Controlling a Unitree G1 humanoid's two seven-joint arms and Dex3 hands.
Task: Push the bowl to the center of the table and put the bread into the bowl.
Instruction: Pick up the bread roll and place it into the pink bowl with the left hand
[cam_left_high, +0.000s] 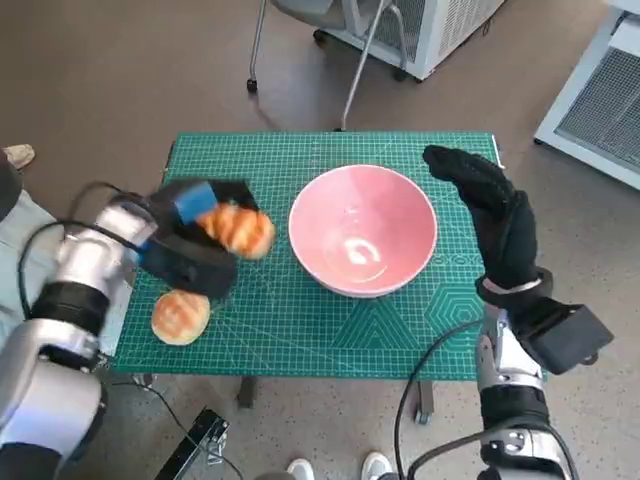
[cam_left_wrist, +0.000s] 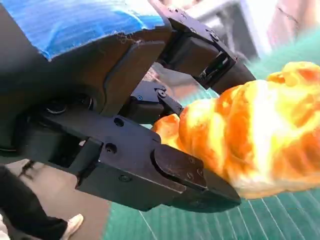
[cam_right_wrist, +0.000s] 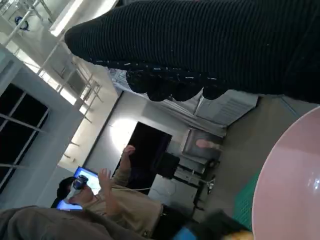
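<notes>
Bread (cam_left_high: 238, 229) is lifted clear of the table (cam_left_high: 300, 340), clamped in the left hand (cam_left_high: 190, 245); the left wrist view shows black fingers (cam_left_wrist: 190, 175) pressing its near end from two sides, the loaf jutting beyond them. Its long axis points toward the bowl (cam_left_high: 363, 230), which sits about mid-table just beside the loaf, on the side away from the left arm. The left hand is nearer the bread. A second bun (cam_left_high: 181, 316) lies near the table's front edge. Right hand (cam_left_high: 490, 215) hovers empty, fingers spread, just beside the bowl's far rim. Judged: bowl placed; carry remains
</notes>
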